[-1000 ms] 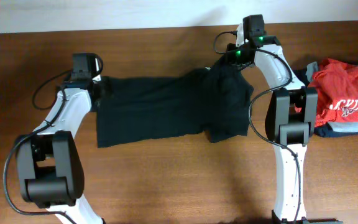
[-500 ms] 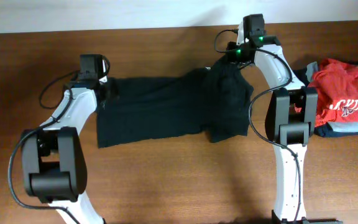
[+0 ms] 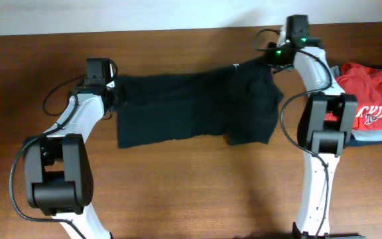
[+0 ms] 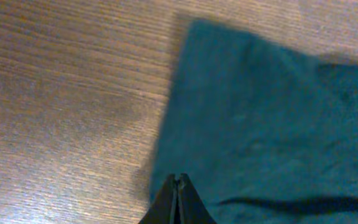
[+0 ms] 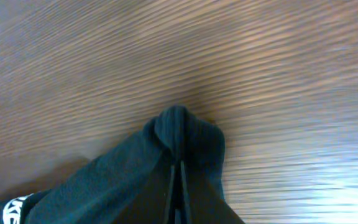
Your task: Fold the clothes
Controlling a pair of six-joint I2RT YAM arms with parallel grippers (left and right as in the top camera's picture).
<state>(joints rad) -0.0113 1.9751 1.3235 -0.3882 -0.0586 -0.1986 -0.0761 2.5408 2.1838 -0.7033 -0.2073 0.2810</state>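
Observation:
The black T-shirt [image 3: 191, 106] lies stretched across the far middle of the wooden table. My left gripper [image 3: 115, 87] is shut just above its left edge; the left wrist view shows the closed fingertips [image 4: 179, 182] over the dark cloth [image 4: 260, 118]. My right gripper [image 3: 275, 58] is shut on the far right corner, where the cloth [image 5: 179, 134] bunches over the closed fingers [image 5: 180, 167]. A bit of white lettering [image 5: 11, 208] shows on the cloth there.
A red shirt with white lettering [image 3: 370, 99] lies on a pile of folded garments at the right edge. The bare wooden table [image 3: 197, 192] extends toward the front.
My right gripper has moved right and slightly back, pulling the shirt's right side out flatter. The left edge of the shirt shifted right a little. The left gripper barely moved.

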